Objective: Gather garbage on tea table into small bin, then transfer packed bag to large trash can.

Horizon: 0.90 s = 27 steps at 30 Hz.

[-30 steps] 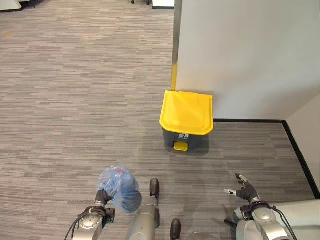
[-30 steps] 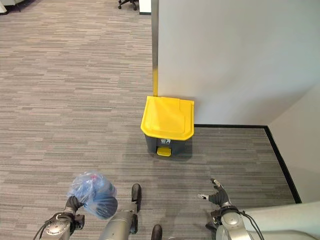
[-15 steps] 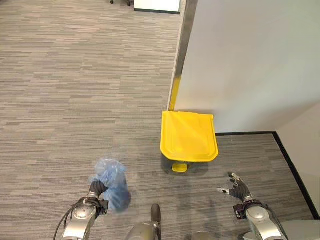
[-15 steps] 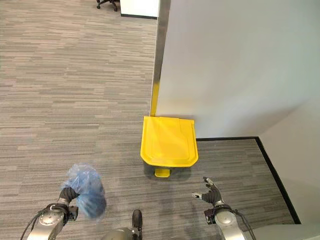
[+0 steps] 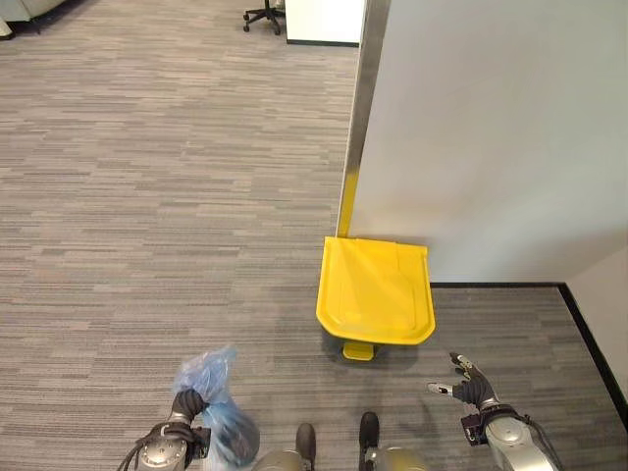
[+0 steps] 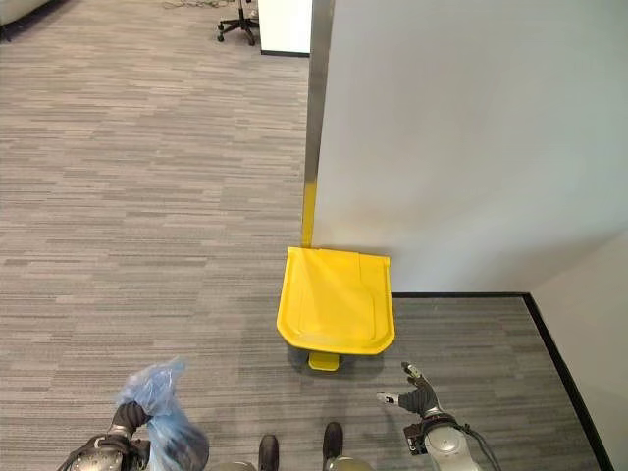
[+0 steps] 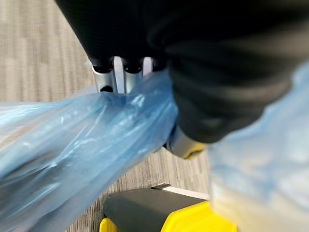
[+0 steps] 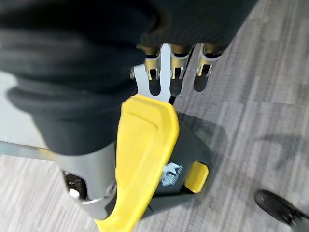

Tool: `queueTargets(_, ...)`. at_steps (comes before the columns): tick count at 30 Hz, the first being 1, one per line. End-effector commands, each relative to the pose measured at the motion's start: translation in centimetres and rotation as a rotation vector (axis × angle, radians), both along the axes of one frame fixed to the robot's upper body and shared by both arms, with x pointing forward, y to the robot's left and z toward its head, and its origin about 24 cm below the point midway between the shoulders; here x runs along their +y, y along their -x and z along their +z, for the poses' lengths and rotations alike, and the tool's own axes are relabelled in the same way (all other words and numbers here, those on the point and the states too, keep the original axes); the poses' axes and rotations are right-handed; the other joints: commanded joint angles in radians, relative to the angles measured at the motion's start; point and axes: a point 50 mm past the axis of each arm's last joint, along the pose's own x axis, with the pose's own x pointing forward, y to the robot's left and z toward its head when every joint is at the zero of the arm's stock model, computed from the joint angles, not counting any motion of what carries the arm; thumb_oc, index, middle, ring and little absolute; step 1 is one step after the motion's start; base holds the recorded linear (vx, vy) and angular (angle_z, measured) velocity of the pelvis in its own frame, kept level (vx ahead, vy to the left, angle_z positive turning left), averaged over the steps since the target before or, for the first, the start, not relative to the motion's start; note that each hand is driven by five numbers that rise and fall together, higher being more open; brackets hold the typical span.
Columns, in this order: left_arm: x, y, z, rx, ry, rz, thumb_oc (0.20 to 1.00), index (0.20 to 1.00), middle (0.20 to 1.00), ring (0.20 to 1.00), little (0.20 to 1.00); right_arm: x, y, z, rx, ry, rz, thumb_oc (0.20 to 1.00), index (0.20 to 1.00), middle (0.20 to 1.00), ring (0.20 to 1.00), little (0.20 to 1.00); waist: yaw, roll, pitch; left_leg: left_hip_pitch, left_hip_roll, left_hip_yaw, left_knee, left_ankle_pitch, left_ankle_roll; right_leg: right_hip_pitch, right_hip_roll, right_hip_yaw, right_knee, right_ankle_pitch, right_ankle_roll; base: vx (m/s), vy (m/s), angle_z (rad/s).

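Bag (image 5: 211,397) is bunched in the left hand (image 5: 186,404) fingers, closed yellow-lidded can (image 5: 375,291) sits ahead, nearer the open-fingered right hand (image 5: 468,389).

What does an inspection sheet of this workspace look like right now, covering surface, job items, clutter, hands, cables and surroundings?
Surface: grey striped carpet.
Job's things: blue garbage bag, knotted and full, held off the floor by the left hand; large trash can, yellow lid closed, yellow pedal in front, standing against the white wall.
Clutter: nothing seen.
Hands: left hand curled round the bag's neck; right hand empty, fingers straight, near the can's front right.
Cables: black ones on the robot's wrists, a loose one on the floor by the office chair.
Surroundings: metal wall edge with a yellow strip above the can, black baseboard, office chair base far off.
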Motion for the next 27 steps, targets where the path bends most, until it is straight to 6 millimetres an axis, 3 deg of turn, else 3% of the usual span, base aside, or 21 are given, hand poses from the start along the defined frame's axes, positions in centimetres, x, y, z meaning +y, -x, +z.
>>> queueTargets(1, 0.6, -2.9, 2.4, -0.155, -0.016, -0.018, 0.200, 0.200, 0.200, 0.200, 0.200, -1.4, -1.4, 1.8, -0.092, 0.031, -0.023, 1.000, 1.000, 1.000, 1.000, 1.000, 0.001, -0.022, -0.018, -0.060, 0.033, -0.003, 0.082, -0.096, -0.050, 0.027, -0.007, 0.002, 0.093, -0.185, 0.044, 0.02, -0.019, 0.10)
queueTargets(16, 0.8, -3.0, 2.7, -0.156, -0.038, -0.019, 0.200, 0.200, 0.200, 0.200, 0.200, -1.1, -1.5, 1.5, -0.076, 0.030, -0.022, 1.000, 1.000, 1.000, 1.000, 1.000, 0.019, -0.038, -0.011, -0.086, 0.016, -0.017, 0.144, -0.139, -0.043, 0.028, -0.031, -0.001, 0.109, -0.186, 0.057, 0.01, 0.049, 0.03)
queueTargets(18, 1.2, -3.2, 3.0, -0.165, -0.054, -0.018, 0.200, 0.200, 0.200, 0.200, 0.200, -1.1, -1.6, 1.5, -0.074, 0.034, -0.017, 1.000, 1.000, 1.000, 1.000, 1.000, 0.023, -0.036, -0.003, -0.101, 0.007, -0.028, 0.158, -0.149, -0.033, -0.009, -0.040, 0.012, 0.165, -0.188, 0.068, -0.01, 0.163, -0.19)
queueTargets(21, 2.1, -3.7, 3.7, -0.180, -0.098, -0.021, 0.200, 0.200, 0.200, 0.200, 0.200, -0.6, -1.9, 1.5, -0.082, 0.027, -0.013, 1.000, 1.000, 1.000, 1.000, 1.000, 0.017, -0.030, 0.025, -0.084, -0.006, -0.030, 0.168, -0.179, -0.003, -0.139, -0.050, 0.028, 0.364, -0.173, 0.090, 0.08, 0.217, -0.24)
queueTargets(24, 2.1, -3.6, 3.7, -0.184, -0.096, -0.017, 0.200, 0.200, 0.200, 0.200, 0.200, -0.9, -2.1, 1.7, -0.088, 0.034, -0.021, 1.000, 1.000, 1.000, 1.000, 1.000, 0.001, -0.028, 0.038, -0.023, -0.028, -0.035, 0.141, -0.202, 0.008, -0.213, -0.045, 0.004, 0.310, -0.116, 0.082, 0.16, 0.105, -0.09)
queueTargets(27, 2.2, -3.7, 3.7, -0.184, -0.099, -0.013, 0.200, 0.200, 0.200, 0.200, 0.200, -1.5, -1.9, 1.7, -0.083, 0.046, -0.036, 1.000, 1.000, 1.000, 1.000, 1.000, -0.025, -0.019, 0.051, 0.040, -0.045, -0.059, 0.125, -0.228, 0.007, -0.262, -0.032, -0.026, 0.216, -0.077, 0.095, 0.23, 0.062, -0.05)
